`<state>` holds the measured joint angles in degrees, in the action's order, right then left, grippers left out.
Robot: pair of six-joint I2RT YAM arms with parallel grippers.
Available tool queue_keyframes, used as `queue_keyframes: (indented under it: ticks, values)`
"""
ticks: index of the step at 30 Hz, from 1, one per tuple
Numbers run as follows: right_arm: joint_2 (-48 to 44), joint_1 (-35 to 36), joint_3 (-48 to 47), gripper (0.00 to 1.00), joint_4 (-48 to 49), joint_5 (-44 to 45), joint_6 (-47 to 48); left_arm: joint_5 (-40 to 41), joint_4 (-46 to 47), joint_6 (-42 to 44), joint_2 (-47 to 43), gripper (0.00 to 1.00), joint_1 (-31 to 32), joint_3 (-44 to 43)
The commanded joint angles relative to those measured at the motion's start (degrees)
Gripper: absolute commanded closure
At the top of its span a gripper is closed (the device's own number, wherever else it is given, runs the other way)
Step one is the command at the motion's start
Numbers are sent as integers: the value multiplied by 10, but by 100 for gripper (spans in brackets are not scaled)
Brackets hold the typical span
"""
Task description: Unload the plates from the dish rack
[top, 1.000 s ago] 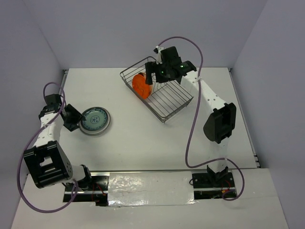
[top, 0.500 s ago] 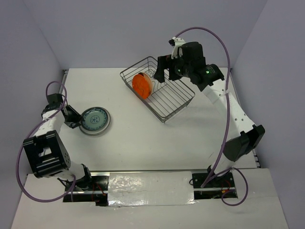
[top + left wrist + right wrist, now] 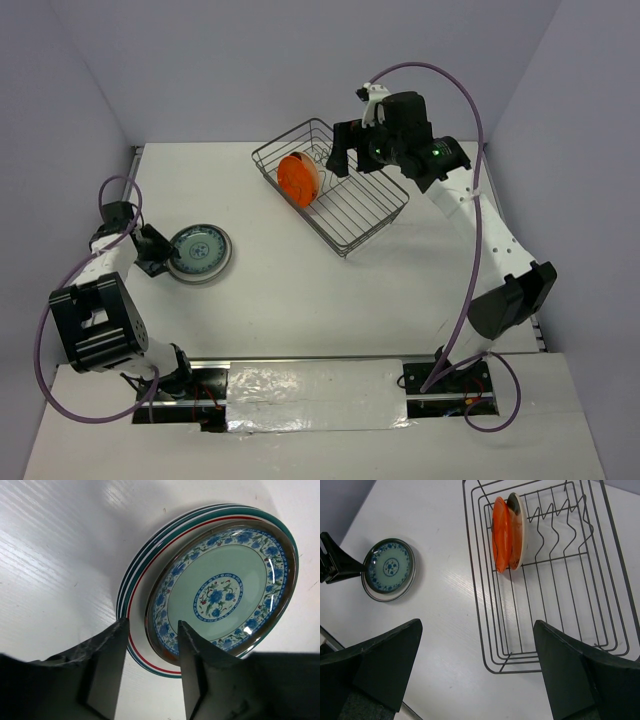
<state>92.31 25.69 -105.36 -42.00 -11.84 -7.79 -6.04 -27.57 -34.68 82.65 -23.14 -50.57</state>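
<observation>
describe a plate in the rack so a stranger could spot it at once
Find the grey wire dish rack, far across the table. Two plates stand on edge in its slot wires. One is bright orange, unlike the blue-patterned plate lying flat outside the rack.

Right claw (image 3: 353,163) farther from orange plate (image 3: 299,178).

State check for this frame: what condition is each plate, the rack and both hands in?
Blue patterned plate: face up atop the stack.
Stack: flat on the table.
Orange-backed plate and the one beside it: standing on edge in the dish rack.
Dish rack: upright on the table, not yet unloaded.
Left hand: open at the stack's rim, gripping nothing.
Right hand: wide open above the rack, empty.
</observation>
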Motion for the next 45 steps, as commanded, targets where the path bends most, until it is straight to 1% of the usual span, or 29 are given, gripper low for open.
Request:
queue_keyframes:
  ticks: [1, 9, 10, 12, 14, 17, 19, 21, 24, 27, 29, 30, 32, 33, 34, 35, 37, 39, 41, 45]
  values:
    - [-9, -5, -1, 0, 10, -6, 1, 1, 14, 7, -11, 43, -3, 0]
    - [-8, -5, -4, 0, 12, -2, 3, -15, 15, 8, -21, 43, -2, -1]
    - [-7, -5, 2, 0, 15, 3, 1, -16, 13, 11, -26, 43, -2, -3]
    - [-6, -5, 8, 0, 17, 8, -6, -13, 9, 15, -28, 39, -2, -8]
    - [-10, -5, 13, 0, 26, 5, -11, -10, 1, 21, -27, 39, -3, -14]
    - [-12, -5, 10, 0, 35, 4, -16, -30, -5, 22, -36, 41, -2, -16]
    - [-10, -6, 0, 0, 33, 8, -18, -63, -4, 26, -57, 41, -3, -19]
    - [-10, -6, -12, 0, 31, 14, -27, -98, 5, 35, -90, 37, -1, -15]
    - [-12, -6, -31, 0, 25, 32, -39, -113, 4, 41, -128, 32, 7, -9]
    - [-20, -6, -55, 0, 14, 51, -44, -112, -10, 41, -155, 27, 21, -19]
    - [-27, -9, -65, 0, 11, 58, -52, -100, -43, 44, -161, 22, 33, -53]
    - [-36, -11, -74, 0, 9, 59, -56, -88, -55, 51, -164, 21, 52, -86]
    - [-47, -16, -78, 0, 7, 63, -64, -24, -82, 64, -164, 18, 78, -125]
    - [-52, -16, -82, 0, 5, 63, -64, 3, -109, 77, -161, 17, 107, -165]
    - [-63, -20, -85, 0, 3, 64, -64, 54, -123, 81, -159, 15, 120, -187]
    - [-68, -23, -86, 0, 1, 66, -64, 66, -136, 91, -156, 15, 141, -205]
    - [-83, -28, -96, 0, -13, 67, -58, 113, -172, 93, -147, 14, 154, -260]
    - [-97, -33, -100, 0, -21, 79, -55, 108, -193, 92, -143, 13, 157, -304]
    - [-129, -38, -89, 0, -19, 88, -53, 94, -200, 90, -141, 13, 164, -331]
    - [-183, -42, -53, 0, -12, 114, -50, 92, -214, 95, -141, 12, 186, -402]
